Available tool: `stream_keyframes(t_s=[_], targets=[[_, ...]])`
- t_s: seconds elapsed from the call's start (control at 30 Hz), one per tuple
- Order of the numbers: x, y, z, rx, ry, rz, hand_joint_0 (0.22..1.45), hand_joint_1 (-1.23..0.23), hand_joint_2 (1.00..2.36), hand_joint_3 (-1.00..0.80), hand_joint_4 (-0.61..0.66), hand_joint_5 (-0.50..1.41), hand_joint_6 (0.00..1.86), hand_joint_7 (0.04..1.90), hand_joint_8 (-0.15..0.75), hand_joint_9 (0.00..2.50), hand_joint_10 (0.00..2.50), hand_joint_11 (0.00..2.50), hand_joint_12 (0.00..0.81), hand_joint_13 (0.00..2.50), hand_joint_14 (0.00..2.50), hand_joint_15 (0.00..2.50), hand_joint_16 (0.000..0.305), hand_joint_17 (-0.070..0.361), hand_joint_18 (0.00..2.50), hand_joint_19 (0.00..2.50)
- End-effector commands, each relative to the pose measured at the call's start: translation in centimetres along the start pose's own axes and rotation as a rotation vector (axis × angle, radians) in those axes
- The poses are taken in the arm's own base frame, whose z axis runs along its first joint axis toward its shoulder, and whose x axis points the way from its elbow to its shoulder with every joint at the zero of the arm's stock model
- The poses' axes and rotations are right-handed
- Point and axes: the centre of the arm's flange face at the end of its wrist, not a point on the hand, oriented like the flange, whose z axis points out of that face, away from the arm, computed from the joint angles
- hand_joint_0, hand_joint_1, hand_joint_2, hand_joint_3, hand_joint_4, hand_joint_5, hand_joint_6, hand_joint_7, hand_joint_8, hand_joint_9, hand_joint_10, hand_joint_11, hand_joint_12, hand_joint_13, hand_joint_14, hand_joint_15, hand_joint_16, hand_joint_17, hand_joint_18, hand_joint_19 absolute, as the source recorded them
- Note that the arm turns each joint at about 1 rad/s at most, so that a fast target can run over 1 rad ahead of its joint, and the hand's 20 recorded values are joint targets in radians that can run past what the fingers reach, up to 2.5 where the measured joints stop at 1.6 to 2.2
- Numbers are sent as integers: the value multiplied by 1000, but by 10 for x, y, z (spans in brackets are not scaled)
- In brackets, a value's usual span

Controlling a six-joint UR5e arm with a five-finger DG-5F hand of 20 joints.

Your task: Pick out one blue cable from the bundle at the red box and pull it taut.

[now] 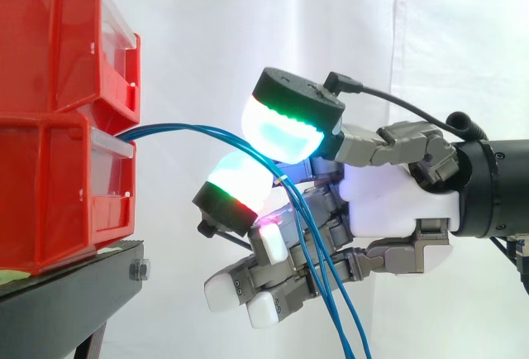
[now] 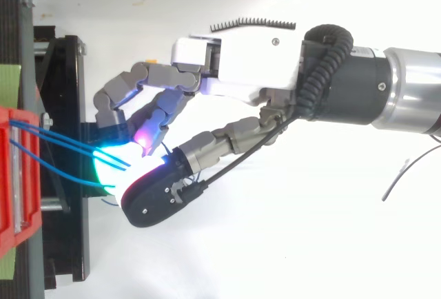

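Observation:
Several thin blue cables (image 1: 190, 130) leave the front of the lower red box (image 1: 50, 193), arch to the right and hang down through my hand (image 1: 397, 202). In the top view the cables (image 2: 55, 140) run from the red box (image 2: 14, 175) into the glowing pads. Two thick fingertips (image 1: 289, 123), one green-cyan above and one red-green below, are curled together where the cables pass between them. They appear to pinch at least one cable. The other fingers curl lower down, with the cables trailing across them. The cables are slack and curved.
A second red bin (image 1: 50, 36) is stacked on the lower one. Both rest on a black stand (image 1: 66, 293) at the left. A white curtain hangs behind. The arm (image 2: 386, 92) comes in from the right.

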Motion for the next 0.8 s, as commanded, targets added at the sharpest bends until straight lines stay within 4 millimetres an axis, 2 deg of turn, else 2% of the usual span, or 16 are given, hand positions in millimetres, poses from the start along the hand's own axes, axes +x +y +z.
stream_keyframes(t_s=[0.0,0.23,0.77], targets=[[0,-1,0,4,1,-1,628,-736,1017,-353,50,-166,833,1223,281,999,26,672,320,690,12,284,46,103,566,468],[0,-1,0,3,-1,0,648,-799,1021,-312,15,-172,847,1286,278,975,24,671,320,681,14,284,46,104,566,460],[0,-1,-1,10,2,0,743,-902,1000,-500,-29,-191,883,1267,271,947,22,677,315,691,11,265,46,102,588,415]])
